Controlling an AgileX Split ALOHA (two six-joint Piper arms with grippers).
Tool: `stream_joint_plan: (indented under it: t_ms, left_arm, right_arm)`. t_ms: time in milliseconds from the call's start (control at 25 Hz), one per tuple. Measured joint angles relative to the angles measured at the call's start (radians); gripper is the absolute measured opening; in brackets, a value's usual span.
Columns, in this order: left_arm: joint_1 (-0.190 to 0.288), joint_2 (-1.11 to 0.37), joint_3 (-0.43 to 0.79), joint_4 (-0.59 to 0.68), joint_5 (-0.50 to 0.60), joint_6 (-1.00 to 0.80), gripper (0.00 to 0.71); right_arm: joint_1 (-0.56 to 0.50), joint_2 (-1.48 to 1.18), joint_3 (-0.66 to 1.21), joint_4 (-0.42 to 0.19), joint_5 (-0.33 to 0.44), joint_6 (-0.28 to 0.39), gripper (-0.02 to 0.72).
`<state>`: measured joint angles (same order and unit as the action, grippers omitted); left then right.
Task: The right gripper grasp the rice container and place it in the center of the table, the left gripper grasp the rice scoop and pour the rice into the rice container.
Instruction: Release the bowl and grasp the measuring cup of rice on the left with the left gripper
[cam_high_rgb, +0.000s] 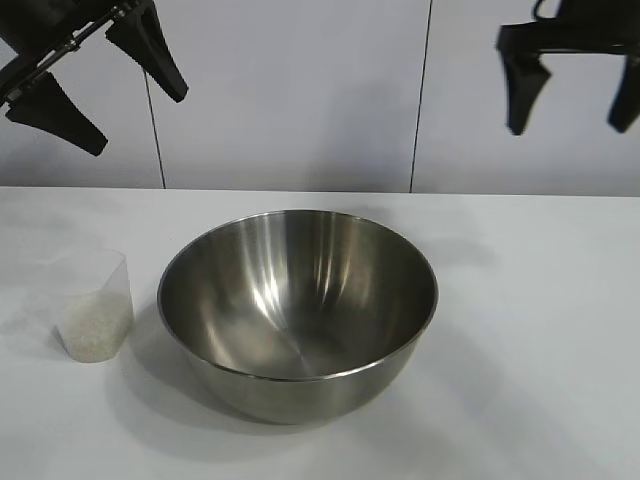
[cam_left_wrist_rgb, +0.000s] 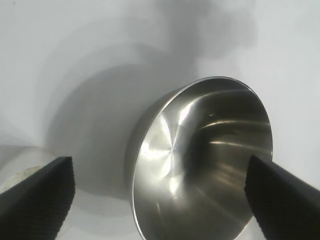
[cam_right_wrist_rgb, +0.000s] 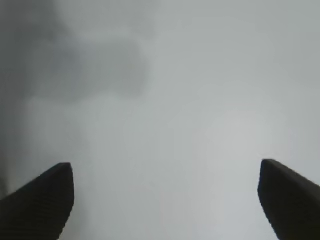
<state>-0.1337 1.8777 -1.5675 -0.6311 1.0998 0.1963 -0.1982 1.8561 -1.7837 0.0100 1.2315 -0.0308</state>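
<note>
I stood in a bare test lab, not a kitchen: a plain white table (cam_high_rgb: 540, 330) ran up to blank pale wall panels (cam_high_rgb: 290, 90) split by thin dark seams, and my two black claws hung above that table.

Bowl (cam_high_rgb: 297, 312) sits upright on the counter (cam_high_rgb: 540, 330), near its middle. Scoop (cam_high_rgb: 93, 305) stands upright on the counter left of the bowl, just beside it, not touching. Rice (cam_high_rgb: 92, 328) lies in the bottom of the scoop. Left tool (cam_high_rgb: 100, 88) hangs above the scoop, at upper left. Right tool (cam_high_rgb: 572, 95) hangs at upper right, above and behind the bowl's right side, well apart from it.
</note>
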Motion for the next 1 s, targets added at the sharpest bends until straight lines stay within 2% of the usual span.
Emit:
stream_joint_plan:
  t_ms: [160,320,760,1000]
  left_arm:
    - [0.000,0.000,0.000,0.000,0.000,0.000,0.664]
    - [0.000,0.000,0.000,0.000,0.000,0.000,0.664]
    - [0.000,0.000,0.000,0.000,-0.001,0.000,0.664]
    - [0.000,0.000,0.000,0.000,-0.001,0.000,0.664]
  right_arm:
    - [-0.017,-0.183,0.124,0.040,0.001,-0.002,0.694]
    - [-0.018,-0.465,0.322,0.050,-0.013,0.001,0.694]
    - [-0.018,-1.478,0.853,0.038,-0.221,0.090,0.694]
    - [-0.018,-1.846,1.073,0.012,-0.200,0.091,0.694]
